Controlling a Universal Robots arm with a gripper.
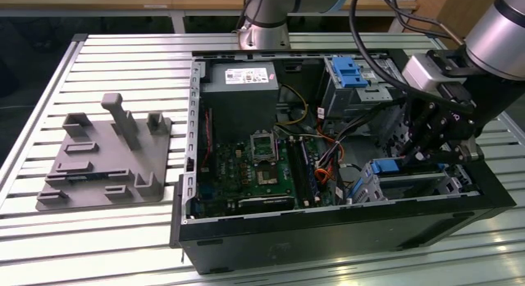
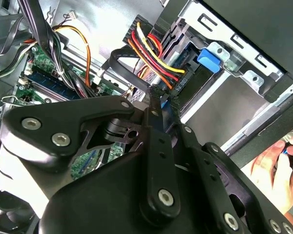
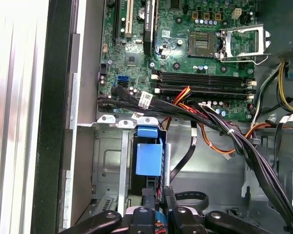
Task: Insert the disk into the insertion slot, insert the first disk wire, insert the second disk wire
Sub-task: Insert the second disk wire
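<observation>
Black steel frames the open computer case [image 1: 328, 227] lying on a slatted metal desk [image 1: 123, 58], its green motherboard [image 1: 254, 175] exposed at centre frame. At the case's lower right in the exterior view, the robot's claw [image 1: 422, 155] reaches down into the low silver drive cage [image 1: 426, 181], where the blue-framed disk [image 1: 385, 167] sits. A taller cage with a blue latch [image 1: 351, 72] stands at the upper right, and a grey holder [image 1: 102, 160] rests on the desk at the left. In the first wrist view, the blue carrier [image 3: 149, 155] sits between the cage's metal walls [image 3: 107, 165], beneath bundled black cables [image 3: 224, 131]. The second wrist view adds red, yellow and orange wires [image 2: 154, 51] and a person's hand [image 2: 281, 168] at right. Whether the claw grips anything cannot be told.
</observation>
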